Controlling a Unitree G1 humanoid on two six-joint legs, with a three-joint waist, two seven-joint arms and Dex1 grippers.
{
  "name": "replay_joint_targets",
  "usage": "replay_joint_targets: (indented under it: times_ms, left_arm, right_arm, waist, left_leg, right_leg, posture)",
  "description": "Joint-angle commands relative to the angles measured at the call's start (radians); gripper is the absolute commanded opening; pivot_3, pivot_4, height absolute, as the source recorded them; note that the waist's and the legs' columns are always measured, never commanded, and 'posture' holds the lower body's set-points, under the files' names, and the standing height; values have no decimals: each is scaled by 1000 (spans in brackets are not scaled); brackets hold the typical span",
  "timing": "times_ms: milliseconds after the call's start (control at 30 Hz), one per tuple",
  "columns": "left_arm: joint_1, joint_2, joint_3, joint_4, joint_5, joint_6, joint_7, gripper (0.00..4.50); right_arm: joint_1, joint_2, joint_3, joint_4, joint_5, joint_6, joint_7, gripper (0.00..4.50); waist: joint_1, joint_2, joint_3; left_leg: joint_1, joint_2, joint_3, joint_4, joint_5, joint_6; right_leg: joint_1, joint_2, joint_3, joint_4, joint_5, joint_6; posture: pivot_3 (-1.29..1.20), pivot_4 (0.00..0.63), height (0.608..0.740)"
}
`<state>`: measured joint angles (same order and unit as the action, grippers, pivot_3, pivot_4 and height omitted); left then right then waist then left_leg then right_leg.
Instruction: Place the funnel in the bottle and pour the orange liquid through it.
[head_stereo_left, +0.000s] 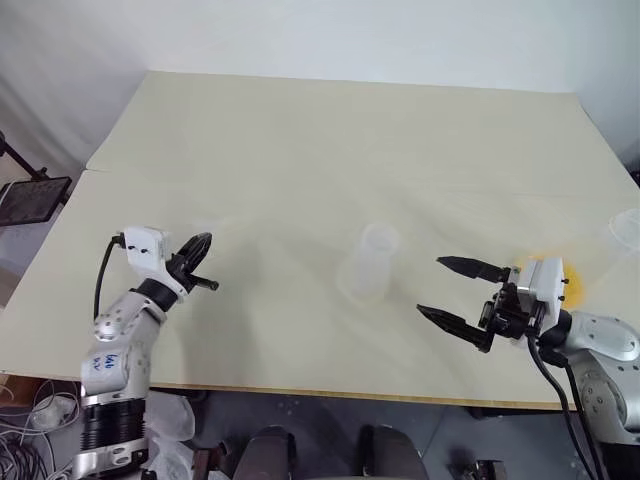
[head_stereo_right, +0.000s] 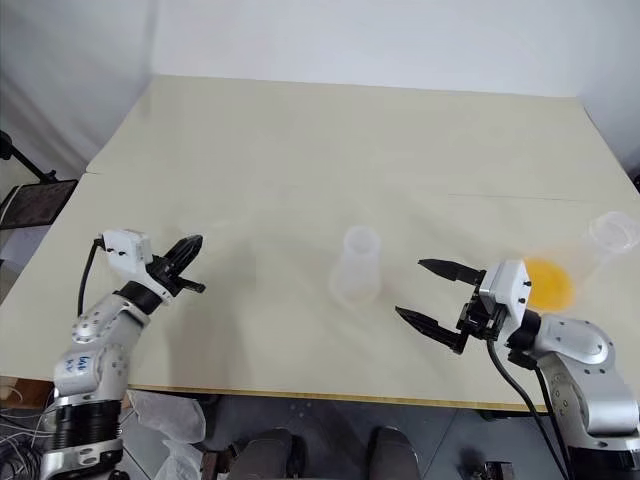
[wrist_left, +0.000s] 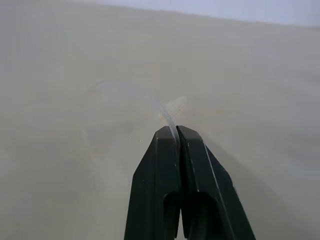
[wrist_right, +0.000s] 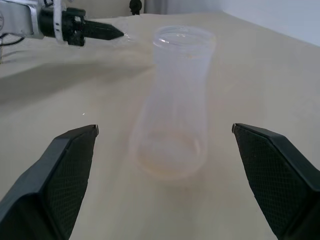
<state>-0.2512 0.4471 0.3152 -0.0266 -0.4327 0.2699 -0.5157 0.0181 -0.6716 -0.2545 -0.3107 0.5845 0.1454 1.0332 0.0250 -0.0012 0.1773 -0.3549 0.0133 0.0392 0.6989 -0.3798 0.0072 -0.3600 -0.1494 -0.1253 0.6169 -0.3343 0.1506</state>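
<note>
clear glass is hard to pick out on the pale counter (head_stereo_left: 300, 130). the bottle (head_stereo_right: 356, 266) stands upright near the middle, between the two arms. the left gripper (wrist_left: 177, 134) is pinched tight on the thin rim of what looks like the clear funnel (wrist_left: 127, 107). the right gripper (head_stereo_right: 425, 293) is spread wide, facing the bottle without touching it. behind it, the orange liquid (head_stereo_right: 548, 282) sits in an upright flask (head_stereo_right: 585, 255).
</note>
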Motion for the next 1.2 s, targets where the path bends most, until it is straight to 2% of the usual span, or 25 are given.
replay_joint_targets:
  times_ms: [33,167,233,367,467,733,1167,1200]
  left_arm:
    - [-96,104,-43,-60,-54,-36,-213,13]
    - [-314,218,-193,-51,-95,-1,-526,13]
    - [-408,248,-268,-5,-50,-25,-629,13]
    - [-612,224,-380,95,14,-73,-744,13]
    - [-704,209,-444,162,79,-141,-809,13]
    - [-786,142,-482,250,139,-191,-836,13]
    - [-831,65,-539,305,208,-233,-874,13]
    - [-836,62,-541,308,211,-234,-878,225]
  right_arm:
    - [21,9,-74,-57,35,-13,-41,4500]
    - [57,46,-148,-97,56,-14,-128,4500]
    - [85,63,-166,-113,53,-18,-151,4500]
    - [156,102,-183,-143,38,-40,-187,4500]
    - [198,131,-185,-164,28,-56,-216,4500]
    - [268,191,-148,-215,-3,-92,-269,4500]
    - [282,211,-121,-231,-28,-117,-308,4500]
    - [283,212,-118,-232,-27,-117,-310,4500]
  waist:
    - [2,0,0]
    - [4,0,0]
    - [0,0,0]
    - [-3,0,0]
    - [-4,0,0]
    - [-2,0,0]
    - [-2,0,0]
    - [-2,0,0]
  left_leg:
    - [-1,0,0,0,0,0]
    - [-2,-1,2,1,0,0]
    - [-1,-1,3,0,0,0]
    - [-1,-1,6,-2,0,0]
    - [-2,0,9,-1,0,0]
    - [-1,0,10,0,0,0]
    - [-2,0,9,0,0,0]
    - [-2,0,10,0,0,0]
  right_leg:
    - [0,0,-1,0,0,0]
    - [1,0,-3,0,0,0]
    - [0,0,-2,0,0,0]
    - [-1,1,-4,0,0,0]
    - [-2,1,-3,0,0,0]
    - [-2,1,-2,1,0,0]
    - [-2,1,-2,1,0,0]
    - [-2,1,-2,1,0,0]
  posture:
    - [0,150,740]
    - [0,150,740]
    - [0,150,740]
    - [0,150,740]
    - [0,150,740]
    - [0,150,740]
    - [0,150,740]
    - [0,150,740]
